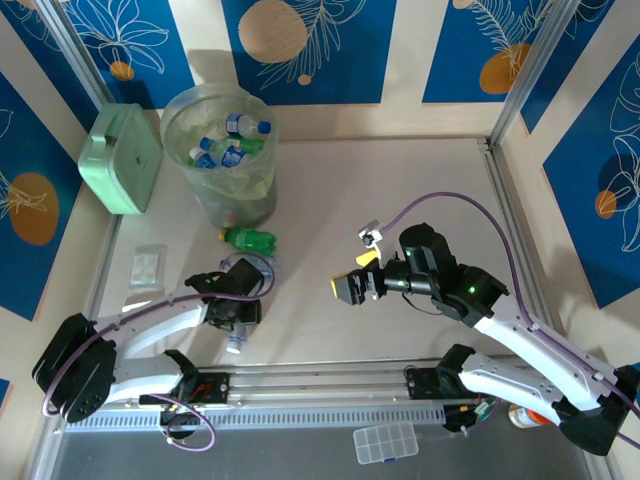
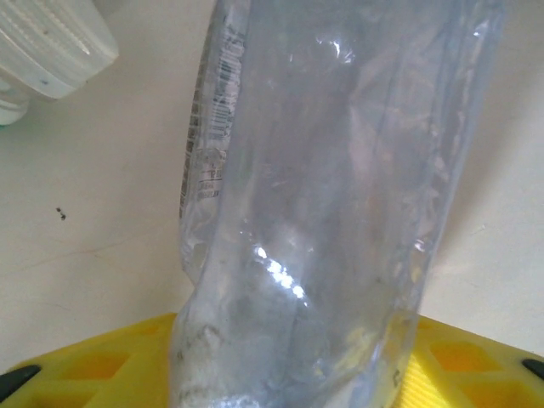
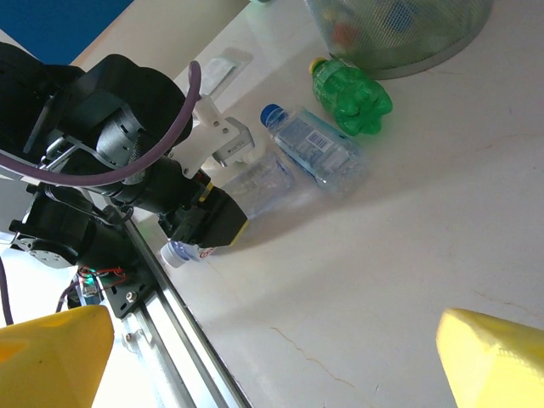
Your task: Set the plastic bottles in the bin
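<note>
Left gripper (image 1: 234,316) straddles a clear bottle (image 2: 340,212) lying on the surface (image 1: 400,200); whether it is clamped, I cannot tell. Right gripper (image 1: 348,288) hangs apart, empty.

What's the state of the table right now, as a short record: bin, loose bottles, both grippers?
bin: tall translucent grey-green bucket with bag liner, upright at far left, several bottles inside
loose bottles: green plastic bottle lying by the bin's base; clear blue-capped plastic bottle lying beside it
left gripper: jaws around a third clear plastic bottle lying on the table; firm grip unconfirmed
right gripper: open, empty, above the table's middle
</note>
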